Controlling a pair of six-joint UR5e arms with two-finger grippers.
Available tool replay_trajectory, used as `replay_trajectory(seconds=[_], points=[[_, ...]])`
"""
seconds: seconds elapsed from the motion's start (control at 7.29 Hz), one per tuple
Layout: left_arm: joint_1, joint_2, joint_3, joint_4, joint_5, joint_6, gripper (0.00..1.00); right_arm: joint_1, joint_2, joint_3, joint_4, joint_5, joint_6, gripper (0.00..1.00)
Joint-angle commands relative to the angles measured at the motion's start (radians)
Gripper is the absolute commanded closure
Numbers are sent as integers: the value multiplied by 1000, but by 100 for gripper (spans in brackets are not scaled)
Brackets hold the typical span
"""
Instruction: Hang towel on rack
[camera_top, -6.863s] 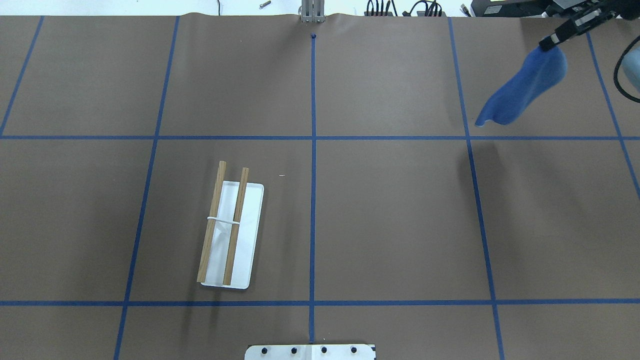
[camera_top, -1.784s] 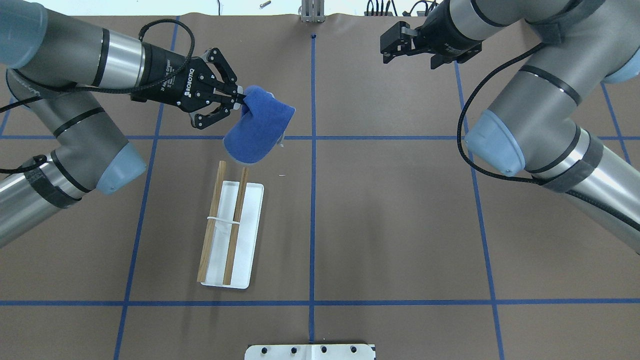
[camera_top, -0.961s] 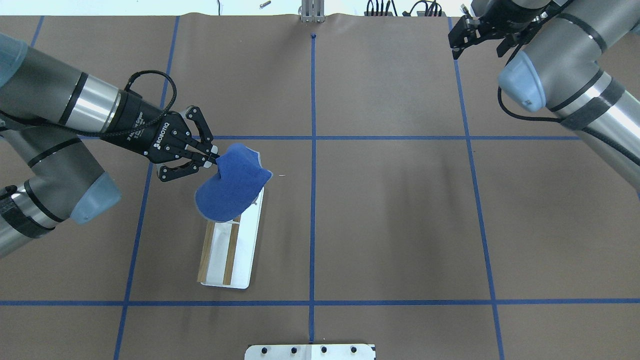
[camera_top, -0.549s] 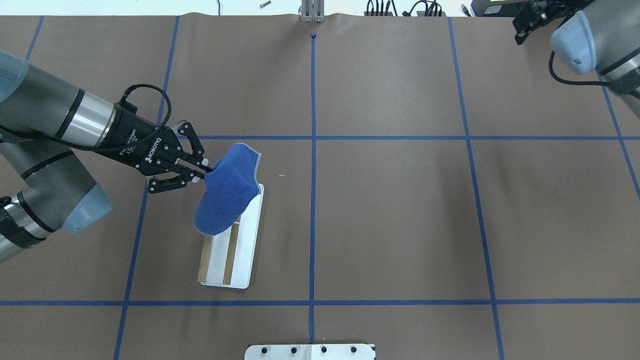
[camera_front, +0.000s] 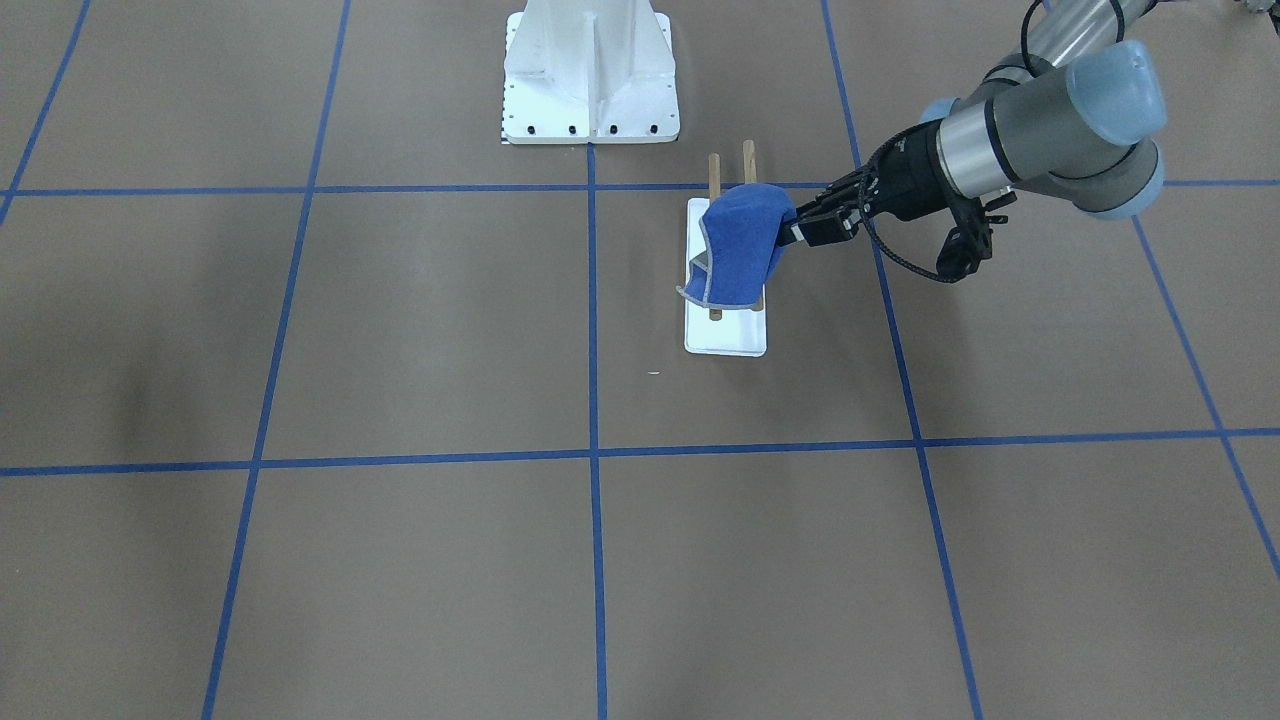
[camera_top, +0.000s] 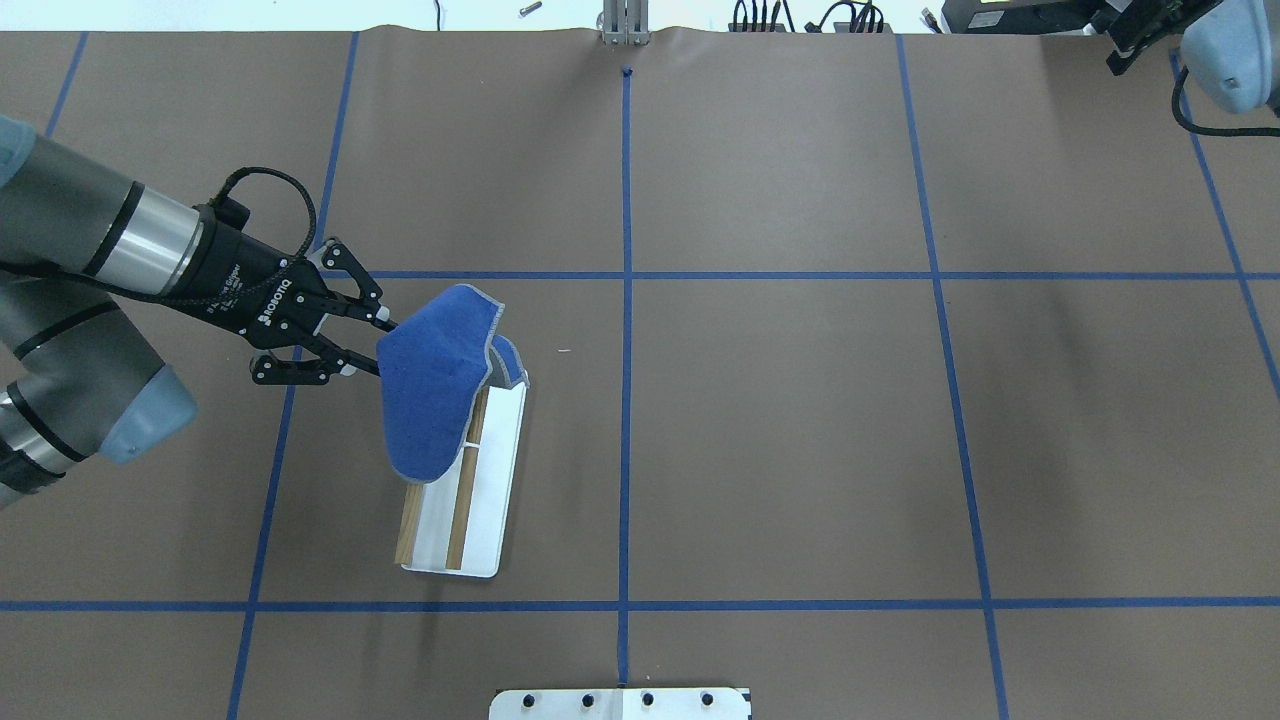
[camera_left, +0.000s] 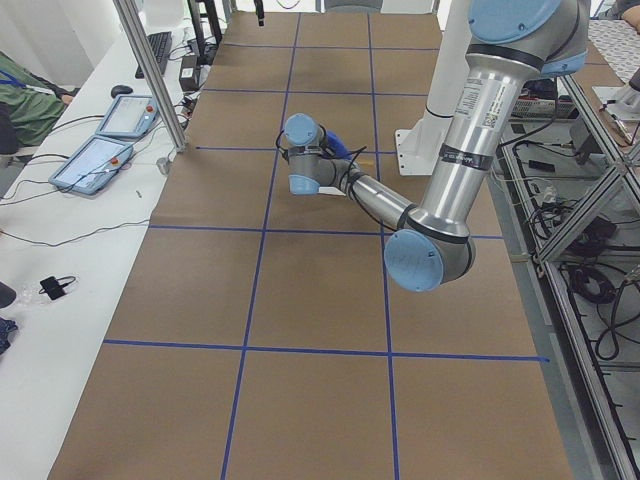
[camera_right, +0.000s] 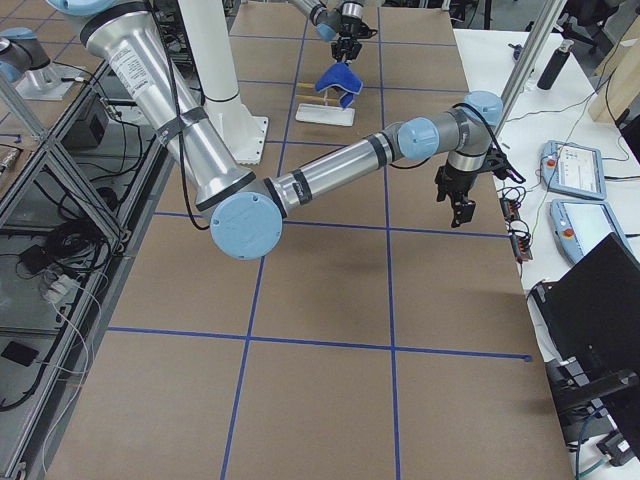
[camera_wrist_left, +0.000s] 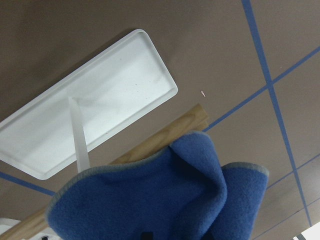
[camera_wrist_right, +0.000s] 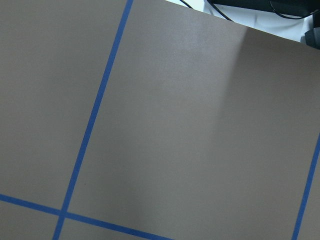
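The blue towel (camera_top: 435, 390) is being let go by my left gripper (camera_top: 380, 345), which is opening at its left edge. The towel lies over the far half of the rack's two wooden rods (camera_top: 408, 520), and a fold drops on the right side over the white base (camera_top: 495, 500). In the front-facing view the towel (camera_front: 740, 250) covers the rods' middle, with the gripper (camera_front: 795, 228) beside it. The left wrist view shows the towel (camera_wrist_left: 165, 200) on a rod (camera_wrist_left: 185, 127) above the base (camera_wrist_left: 100, 100). My right gripper (camera_top: 1125, 50) is empty and open at the far right corner, mostly cut off.
A large white bolted pedestal (camera_front: 590, 75) stands at the robot's side of the table, its edge also in the overhead view (camera_top: 620, 703). Blue tape lines (camera_top: 626, 400) cross the brown table cover. Cables and tablets lie beyond the far edge.
My left gripper has moved left and toward the robot with the towel, laying it further over the rods. My right arm has pulled back to the far right corner.
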Motion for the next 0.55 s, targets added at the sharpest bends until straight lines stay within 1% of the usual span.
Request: replay_trajectory(seconds=[0.0,0.27,0.41], points=[[-34,4,29,8,-1,166,3,15,-11,2,0,5,-4,0],[-66,6,73,12,-1,187,3,25,-23,5,1,5,-4,0],[-109,8,90,8,1,212,2,45,-51,4,0,5,-6,0]])
